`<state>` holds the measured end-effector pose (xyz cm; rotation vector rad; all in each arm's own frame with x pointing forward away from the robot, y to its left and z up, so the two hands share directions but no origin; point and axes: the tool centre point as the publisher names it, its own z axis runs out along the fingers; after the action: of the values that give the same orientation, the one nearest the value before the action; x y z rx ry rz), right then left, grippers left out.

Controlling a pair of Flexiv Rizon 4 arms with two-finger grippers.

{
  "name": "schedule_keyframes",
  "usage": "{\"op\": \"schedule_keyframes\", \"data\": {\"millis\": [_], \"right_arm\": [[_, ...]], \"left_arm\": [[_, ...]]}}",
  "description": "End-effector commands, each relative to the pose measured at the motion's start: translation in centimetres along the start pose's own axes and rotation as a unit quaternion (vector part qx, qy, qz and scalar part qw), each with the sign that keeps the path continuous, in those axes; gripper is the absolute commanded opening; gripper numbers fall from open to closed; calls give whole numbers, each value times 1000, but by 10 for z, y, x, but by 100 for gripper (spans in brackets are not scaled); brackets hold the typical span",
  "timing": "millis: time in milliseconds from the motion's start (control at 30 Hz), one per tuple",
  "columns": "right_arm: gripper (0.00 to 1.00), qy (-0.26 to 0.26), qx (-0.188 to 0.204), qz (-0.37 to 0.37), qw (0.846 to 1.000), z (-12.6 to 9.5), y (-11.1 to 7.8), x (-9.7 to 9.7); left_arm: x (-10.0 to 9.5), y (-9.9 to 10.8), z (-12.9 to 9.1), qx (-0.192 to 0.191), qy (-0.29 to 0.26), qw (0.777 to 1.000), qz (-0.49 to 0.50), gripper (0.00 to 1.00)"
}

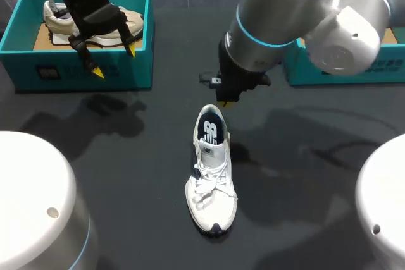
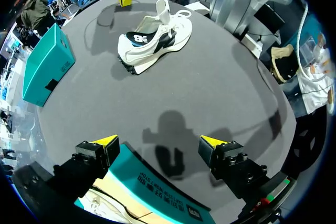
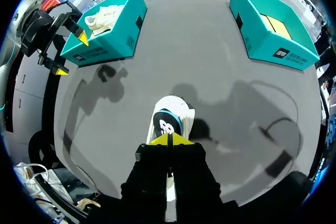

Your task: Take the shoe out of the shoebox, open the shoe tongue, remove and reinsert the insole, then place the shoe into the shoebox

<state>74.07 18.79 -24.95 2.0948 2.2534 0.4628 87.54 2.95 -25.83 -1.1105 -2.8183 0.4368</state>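
Head view: the white shoe (image 1: 212,175) is seen standing on its sole near the middle of the dark table (image 1: 126,175), with the toe turned toward the robot and the heel turned away from it.
Insole: a dark insole (image 1: 209,129) with a light mark is seen inside the opening of the white shoe, and the tongue (image 2: 164,9) is raised up in front of it.
Right gripper: the right gripper (image 3: 169,139) is placed just above and behind the heel of the white shoe. Its two yellow tips are pressed together and nothing is seen between them. In the left wrist view it is seen a little apart from the heel.
Left gripper: the left gripper (image 2: 158,141) is spread wide and nothing is held in it. It is placed over the front wall of the left shoebox (image 1: 82,74), well apart from the white shoe.
Left shoebox: it is teal and is set at the far left of the table. A beige shoe (image 1: 54,20) is seen inside it.
Right shoebox: the right shoebox (image 1: 342,71), also teal, is set at the far right, well apart from the white shoe. A yellow-brown bottom is seen in it in the right wrist view.
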Motion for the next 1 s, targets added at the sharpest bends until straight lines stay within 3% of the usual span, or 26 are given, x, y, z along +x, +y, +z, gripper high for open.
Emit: {"op": "schedule_keyframes", "data": {"millis": [33, 367, 533, 1000], "right_arm": [[0, -172, 6, 5, 985, 31, 3, 27], [0, -172, 6, 5, 985, 31, 3, 27], [0, -179, 12, 6, 984, 54, -1, 20], [0, -194, -23, 0, 981, 97, -15, 1]], "left_arm": [[1, 0, 0, -1, 0, 1000, 0, 100], [1, 0, 0, -1, 0, 1000, 0, 100], [1, 0, 0, -1, 0, 1000, 0, 100], [1, 0, 0, -1, 0, 1000, 0, 100]]}}
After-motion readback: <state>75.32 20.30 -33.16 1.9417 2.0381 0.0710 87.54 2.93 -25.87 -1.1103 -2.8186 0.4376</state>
